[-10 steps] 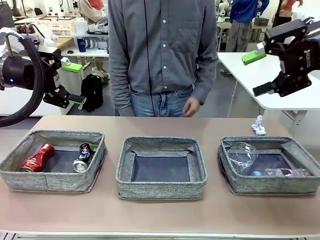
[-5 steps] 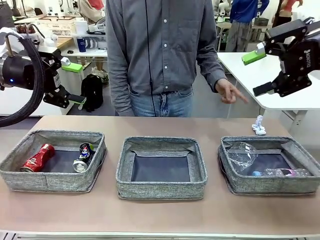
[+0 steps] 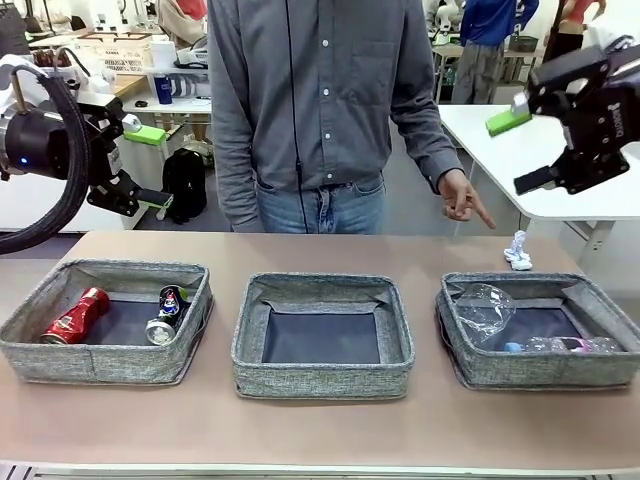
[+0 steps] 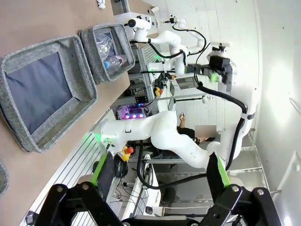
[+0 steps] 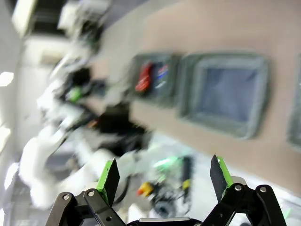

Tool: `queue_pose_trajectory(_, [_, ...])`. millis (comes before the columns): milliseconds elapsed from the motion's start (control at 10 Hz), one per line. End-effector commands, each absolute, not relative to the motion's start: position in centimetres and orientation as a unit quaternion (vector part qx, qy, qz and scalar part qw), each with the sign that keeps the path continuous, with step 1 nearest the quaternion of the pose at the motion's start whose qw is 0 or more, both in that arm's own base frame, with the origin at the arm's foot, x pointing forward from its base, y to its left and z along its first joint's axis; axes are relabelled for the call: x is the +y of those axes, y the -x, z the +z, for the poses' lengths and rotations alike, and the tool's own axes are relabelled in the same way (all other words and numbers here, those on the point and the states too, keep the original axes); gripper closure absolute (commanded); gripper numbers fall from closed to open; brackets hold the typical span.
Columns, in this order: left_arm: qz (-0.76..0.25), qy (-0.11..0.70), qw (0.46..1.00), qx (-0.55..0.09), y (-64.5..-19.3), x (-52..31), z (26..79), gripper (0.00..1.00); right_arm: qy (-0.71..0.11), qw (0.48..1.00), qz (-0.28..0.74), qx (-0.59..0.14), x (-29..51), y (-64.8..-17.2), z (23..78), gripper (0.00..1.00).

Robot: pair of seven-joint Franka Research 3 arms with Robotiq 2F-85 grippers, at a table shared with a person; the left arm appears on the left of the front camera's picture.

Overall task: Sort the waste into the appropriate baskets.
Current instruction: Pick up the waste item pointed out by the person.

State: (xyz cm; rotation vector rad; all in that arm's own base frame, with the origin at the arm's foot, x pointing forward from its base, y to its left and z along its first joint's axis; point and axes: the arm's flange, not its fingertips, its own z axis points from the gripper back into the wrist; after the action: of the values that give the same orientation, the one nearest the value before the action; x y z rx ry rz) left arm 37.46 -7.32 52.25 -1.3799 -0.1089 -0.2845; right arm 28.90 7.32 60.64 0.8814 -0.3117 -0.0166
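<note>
Green pads stood wide apart on both grippers, the right gripper (image 3: 527,140) high above the right basket (image 3: 610,368), the left gripper (image 3: 148,166) up beyond the left basket (image 3: 100,356), both holding nothing. A person's hand (image 3: 462,198) pointed toward the white paper wad (image 3: 517,251) lying on the table just behind the right basket. To my eye, the right one should drop straight over it, then carry it to the bare middle basket (image 3: 322,375).

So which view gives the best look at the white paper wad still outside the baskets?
The front view: the white paper wad sits sharp on the table behind the right basket, under the person's pointing hand. In the left wrist view it is a cropped white speck at the top edge. I cannot make it out in the blurred right wrist view.
</note>
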Motion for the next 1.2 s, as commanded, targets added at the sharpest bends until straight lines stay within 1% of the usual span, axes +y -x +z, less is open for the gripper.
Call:
queue_pose_trajectory(0, [-0.139,0.635,0.758,-0.054,-37.3,-7.4,52.4,0.0,-0.156,0.971,-0.094,-0.154,7.8,-31.4,59.2,0.0])
queue_pose_trajectory(100, [-0.139,0.635,0.758,-0.054,-37.3,-7.4,52.4,0.0,-0.008,0.985,-0.108,-0.134,6.7,-33.5,58.0,0.0])
queue_pose_trajectory(200, [-0.139,0.635,0.758,-0.054,-37.3,-7.4,52.4,0.0,0.122,0.978,-0.104,-0.133,4.9,-35.0,57.3,0.0])
queue_pose_trajectory(300, [-0.139,0.635,0.758,-0.054,-37.3,-7.4,52.4,0.0,0.151,0.98,-0.063,-0.109,3.3,-35.7,56.9,0.0])
queue_pose_trajectory(400, [-0.139,0.635,0.758,-0.054,-37.3,-7.4,52.4,0.0,0.17,0.972,-0.08,-0.141,1.9,-35.5,57.2,0.0])
queue_pose_trajectory(500, [-0.139,0.635,0.758,-0.054,-37.3,-7.4,52.4,0.0,0.116,0.969,-0.102,-0.195,1.1,-34.5,58.2,0.0])
queue_pose_trajectory(600, [-0.139,0.635,0.758,-0.054,-37.3,-7.4,52.4,0.0,0.022,0.956,-0.149,-0.253,0.8,-32.1,59.9,0.0])
queue_pose_trajectory(700, [-0.139,0.635,0.758,-0.054,-37.3,-7.4,52.4,0.0,0.049,0.977,-0.063,-0.196,0.9,-35.4,56.3,0.0])
queue_pose_trajectory(800, [-0.139,0.635,0.758,-0.054,-37.3,-7.4,52.4,0.0,0.049,0.977,-0.063,-0.196,0.9,-35.4,56.3,0.0])
queue_pose_trajectory(900, [-0.139,0.635,0.758,-0.054,-37.3,-7.4,52.4,0.0,0.061,0.969,-0.098,-0.22,-0.2,-33.8,58.4,0.0])
queue_pose_trajectory(1000, [-0.139,0.635,0.758,-0.054,-37.3,-7.4,52.4,0.0,0.09,0.967,-0.086,-0.224,-0.9,-35.7,57.9,0.0])
queue_pose_trajectory(1100, [-0.139,0.635,0.758,-0.054,-37.3,-7.4,52.4,0.0,0.071,0.971,-0.046,-0.222,-2.6,-38.1,57.9,0.0])
